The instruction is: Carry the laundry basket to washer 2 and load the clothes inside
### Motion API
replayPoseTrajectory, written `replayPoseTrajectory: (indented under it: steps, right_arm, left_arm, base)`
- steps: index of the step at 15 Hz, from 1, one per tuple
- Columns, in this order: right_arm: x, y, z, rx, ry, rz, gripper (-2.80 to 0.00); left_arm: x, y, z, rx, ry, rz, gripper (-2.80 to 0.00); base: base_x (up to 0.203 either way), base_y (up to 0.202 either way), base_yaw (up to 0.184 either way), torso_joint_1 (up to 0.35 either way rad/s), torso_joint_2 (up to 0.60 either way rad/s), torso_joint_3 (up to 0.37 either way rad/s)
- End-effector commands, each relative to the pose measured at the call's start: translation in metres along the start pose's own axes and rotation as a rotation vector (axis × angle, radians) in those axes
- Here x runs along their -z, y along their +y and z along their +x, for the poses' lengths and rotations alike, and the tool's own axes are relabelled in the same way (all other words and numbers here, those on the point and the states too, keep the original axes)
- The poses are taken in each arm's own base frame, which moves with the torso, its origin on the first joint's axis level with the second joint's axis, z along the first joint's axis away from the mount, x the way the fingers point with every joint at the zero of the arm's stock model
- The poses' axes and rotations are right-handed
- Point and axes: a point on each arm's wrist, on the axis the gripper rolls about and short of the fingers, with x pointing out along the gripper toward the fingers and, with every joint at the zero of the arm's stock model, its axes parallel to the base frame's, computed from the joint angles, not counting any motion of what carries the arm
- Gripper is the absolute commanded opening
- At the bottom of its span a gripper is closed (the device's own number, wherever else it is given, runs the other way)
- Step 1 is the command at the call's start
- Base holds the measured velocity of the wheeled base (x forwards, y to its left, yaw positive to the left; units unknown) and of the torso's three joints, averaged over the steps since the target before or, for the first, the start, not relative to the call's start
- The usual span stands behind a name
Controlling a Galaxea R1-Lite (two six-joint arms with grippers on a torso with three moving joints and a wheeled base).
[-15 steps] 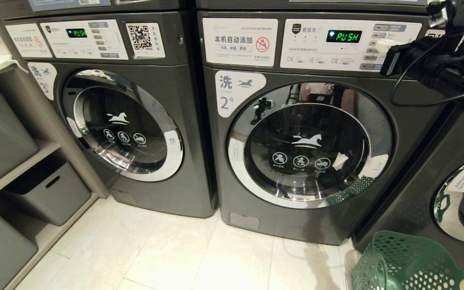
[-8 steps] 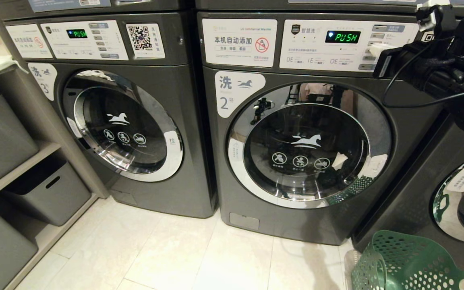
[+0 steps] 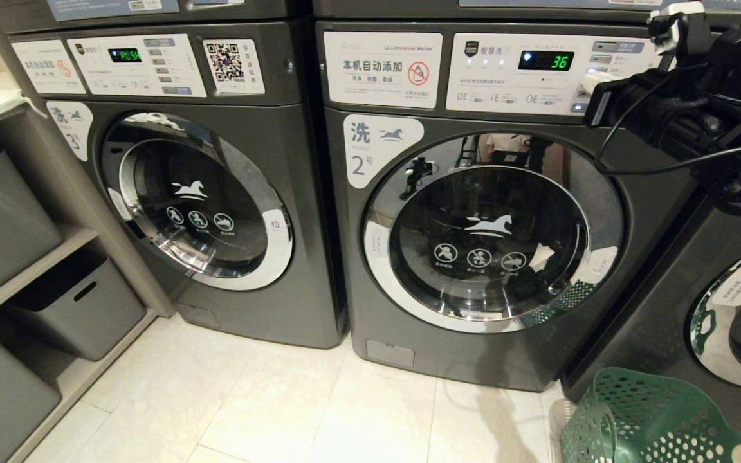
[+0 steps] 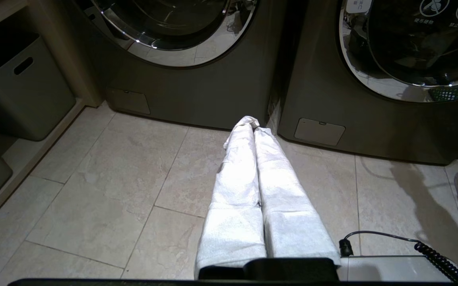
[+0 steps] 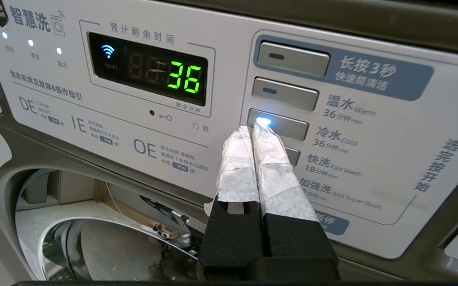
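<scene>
We keep our right gripper (image 5: 253, 129) closed and empty, its wrapped tips together against the lit cold-water button (image 5: 278, 124) on the control panel (image 3: 538, 71) of washer 2 (image 3: 486, 231), whose display (image 5: 149, 73) shows 36. The round door (image 3: 493, 231) is closed. The laundry basket (image 3: 650, 418) stands on the floor (image 3: 319, 411) at the washer's lower right corner. Our left gripper (image 4: 253, 123) hangs closed and empty over the floor tiles.

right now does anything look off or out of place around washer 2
Little stands out. The laundry basket stands upright on the floor before the neighbouring machine. Washer 2 has its door shut, display at 36, the right pincer shut at the lit cold-water button.
</scene>
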Motion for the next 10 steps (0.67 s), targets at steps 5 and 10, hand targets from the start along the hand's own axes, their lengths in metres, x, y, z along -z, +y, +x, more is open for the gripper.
replayPoseTrajectory:
  steps: [5, 10]
  right_arm:
    - [-0.017, 0.001, -0.026, -0.013, 0.045, 0.005, -2.8]
    - [-0.016, -0.001, -0.027, -0.008, 0.053, 0.006, -2.8]
  left_arm:
    - [0.0, 0.0, 0.0, 0.0, 0.002, 0.0, -2.8]
    - [0.0, 0.0, 0.0, 0.0, 0.002, 0.0, -2.8]
  base:
    - [0.0, 0.0, 0.0, 0.0, 0.0, 0.0]
    - [0.0, 0.0, 0.0, 0.0, 0.0, 0.0]
